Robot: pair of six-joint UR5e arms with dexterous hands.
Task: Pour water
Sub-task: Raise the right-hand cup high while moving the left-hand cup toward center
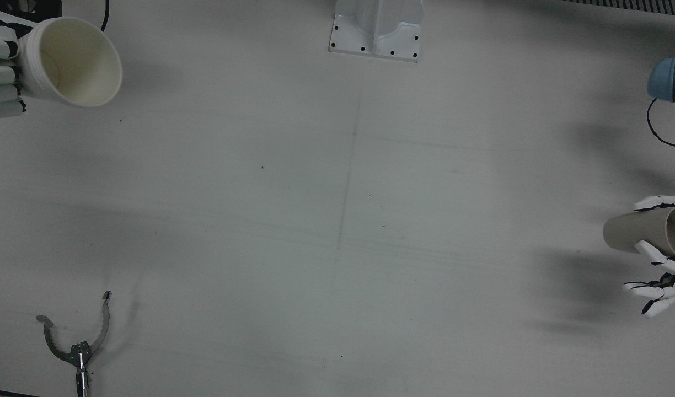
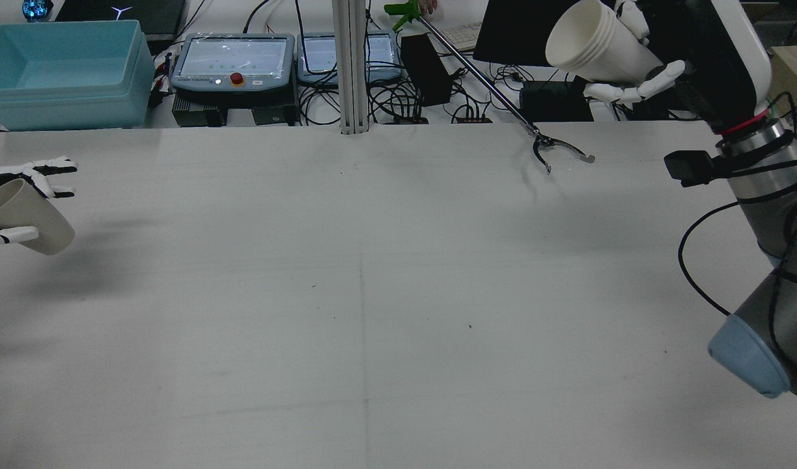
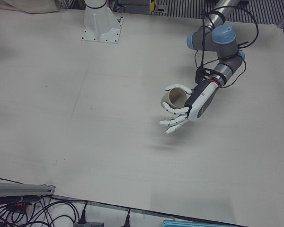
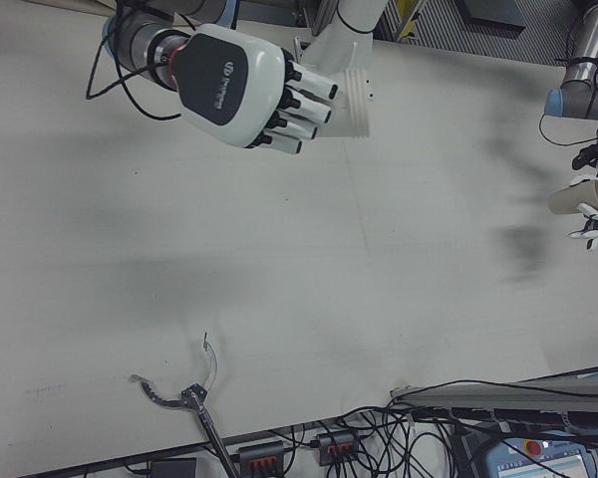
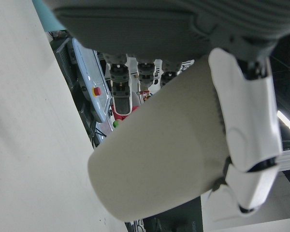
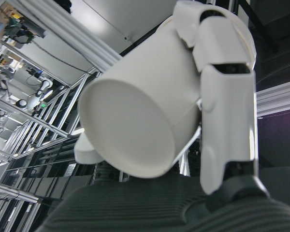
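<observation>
Gripping tilted cups [image 2: 600, 45], both hands [image 2: 639, 71]

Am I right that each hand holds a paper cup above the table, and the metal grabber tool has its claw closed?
Not quite. The grabber tool's claw is spread open, as the front view shows. The rest holds: the left hand and right hand each hold a paper cup above the table.

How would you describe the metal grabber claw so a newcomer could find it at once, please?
On the white table, look near the operators' edge, in front of the right hand holding a white paper cup. The grabber claw lies there: two curved metal jaws, spread open, on a thin rod, nothing beside it.
</observation>
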